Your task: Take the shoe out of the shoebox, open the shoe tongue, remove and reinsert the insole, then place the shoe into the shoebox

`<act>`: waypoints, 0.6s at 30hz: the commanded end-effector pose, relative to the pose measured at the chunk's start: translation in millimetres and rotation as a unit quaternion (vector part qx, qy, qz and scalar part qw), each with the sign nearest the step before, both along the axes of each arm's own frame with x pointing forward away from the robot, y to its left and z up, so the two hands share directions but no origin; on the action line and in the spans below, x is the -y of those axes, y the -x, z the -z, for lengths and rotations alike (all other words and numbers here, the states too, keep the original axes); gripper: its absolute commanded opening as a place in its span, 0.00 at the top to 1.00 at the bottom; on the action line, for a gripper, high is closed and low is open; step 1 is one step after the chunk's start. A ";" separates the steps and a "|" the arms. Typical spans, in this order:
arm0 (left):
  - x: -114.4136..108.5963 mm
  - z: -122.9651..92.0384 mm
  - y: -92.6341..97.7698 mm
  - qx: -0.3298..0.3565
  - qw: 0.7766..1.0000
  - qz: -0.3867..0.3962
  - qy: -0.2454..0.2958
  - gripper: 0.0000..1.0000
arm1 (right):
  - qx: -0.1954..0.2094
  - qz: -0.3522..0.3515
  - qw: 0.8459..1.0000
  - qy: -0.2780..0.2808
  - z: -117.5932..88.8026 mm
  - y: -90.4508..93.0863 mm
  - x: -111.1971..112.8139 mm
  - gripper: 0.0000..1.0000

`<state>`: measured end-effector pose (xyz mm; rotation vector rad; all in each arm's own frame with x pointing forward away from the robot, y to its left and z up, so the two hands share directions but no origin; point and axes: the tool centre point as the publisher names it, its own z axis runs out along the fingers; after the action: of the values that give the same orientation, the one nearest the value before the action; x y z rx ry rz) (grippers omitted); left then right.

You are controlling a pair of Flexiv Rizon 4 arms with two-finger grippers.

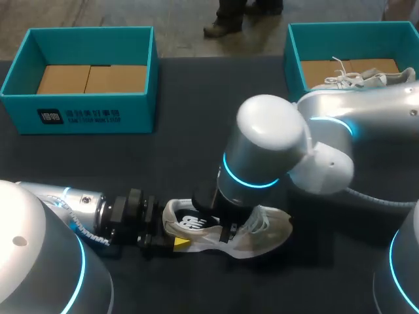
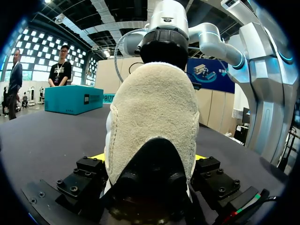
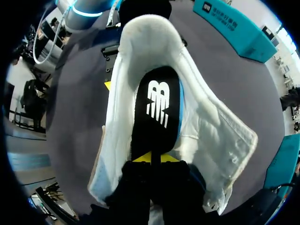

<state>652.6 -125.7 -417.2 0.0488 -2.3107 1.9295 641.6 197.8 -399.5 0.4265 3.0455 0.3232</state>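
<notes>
On the table (image 1: 190,91), the nearer box (image 1: 85,78) sits at 11 o'clock. The shoe (image 1: 265,239) lies outside it at 6 o'clock, its long axis running 9 to 3 with the heel at 9. The left gripper (image 1: 171,243) clamps that heel from both sides. The right gripper (image 3: 151,158) points down into the opening and looks pinched shut on the tongue (image 3: 157,108). Any pull there should run along the shoe's length, against the left gripper's hold.

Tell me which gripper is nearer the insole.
Right. The right gripper is inside the shoe, pinching the tongue; the left gripper clamps the heel from outside.
</notes>
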 end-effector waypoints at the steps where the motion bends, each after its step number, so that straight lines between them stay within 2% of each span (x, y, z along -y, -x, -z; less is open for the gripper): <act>1: 0.5 2.5 -1.5 0.000 1.000 -0.001 -0.001 1.00 | 0.028 0.007 0.999 -0.039 -9.2 6.4 6.6 1.00; 11: 0.5 2.5 -1.5 0.000 1.000 -0.001 -0.001 1.00 | 0.074 0.009 0.991 -0.114 -14.9 4.4 10.4 1.00; 18: 0.5 2.5 -1.5 0.000 1.000 -0.001 -0.001 1.00 | 0.096 0.005 0.985 -0.143 -20.5 4.4 16.3 1.00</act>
<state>652.7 -127.4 -416.3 0.0493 -2.3109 1.9300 642.4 194.0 -382.8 0.4167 2.8647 0.6242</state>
